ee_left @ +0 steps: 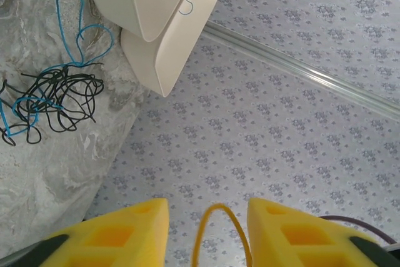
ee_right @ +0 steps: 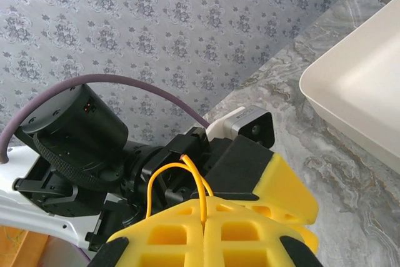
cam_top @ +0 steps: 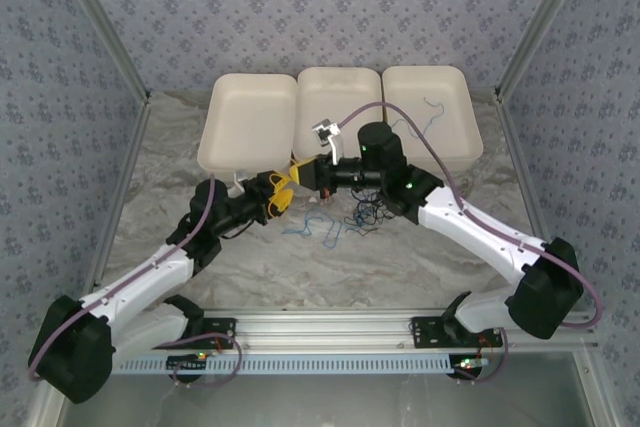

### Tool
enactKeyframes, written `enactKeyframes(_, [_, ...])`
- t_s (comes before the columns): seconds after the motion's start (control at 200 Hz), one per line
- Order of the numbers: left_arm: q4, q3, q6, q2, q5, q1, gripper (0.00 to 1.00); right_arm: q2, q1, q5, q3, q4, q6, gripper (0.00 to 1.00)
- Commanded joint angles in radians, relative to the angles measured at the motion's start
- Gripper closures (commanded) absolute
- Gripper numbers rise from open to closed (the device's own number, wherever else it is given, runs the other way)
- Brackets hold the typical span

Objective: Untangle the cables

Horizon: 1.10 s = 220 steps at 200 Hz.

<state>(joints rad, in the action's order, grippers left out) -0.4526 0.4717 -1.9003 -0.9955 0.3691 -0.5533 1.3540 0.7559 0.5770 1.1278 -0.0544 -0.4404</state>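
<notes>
Where the two arms meet over the middle of the desk (cam_top: 420, 267), just in front of a row of three white trays (cam_top: 250, 117), a short orange cable (ee_right: 164, 170) is shared between them. The right gripper (ee_right: 205, 207) has its yellow jaws pressed fully together. The orange cable rises out of the seam as a small loop, so this arm has it pinched. The left gripper (ee_left: 206, 217) faces it at close range. Its jaws stand partly apart, with a clear gap on each side of the arch of orange cable that pokes up between them. They are around the cable but not visibly touching it. This looks like a handover: the right arm appears to hold the cable steady in the air so the left jaws can close on another part of it.

Lower down, on the desk beneath the two grippers and a little nearer the arm bases, lies the tangle of blue and black cables (cam_top: 345, 219), thin strands looped over one another. From the left wrist it sits well off to the left of the jaws, close to the corner of a tray. One thin blue cable (cam_top: 432, 112) lies alone in the rightmost tray (cam_top: 445, 147), which suggests freed cables are meant to go into the trays. Judging by that, most of the untangling is not yet done.
</notes>
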Motion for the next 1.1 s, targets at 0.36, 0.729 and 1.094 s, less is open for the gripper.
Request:
enactKeyframes(0.36, [0.058,-0.023,-0.031,0.067,-0.045,0.006,0.9,-0.046,0.016,-0.003,-0.052,-0.03,-0.017,1.0])
enactKeyframes(0.729, [0.203,-0.024,0.034,0.116,-0.059,0.054,1.0,-0.182,0.02,-0.125,-0.088,0.015,0.002,1.0])
enactKeyframes(1.094, [0.14,-0.268,-0.122,0.199,-0.156,0.089,1.0,-0.344,0.028,-0.396,-0.09,-0.027,0.058,1.0])
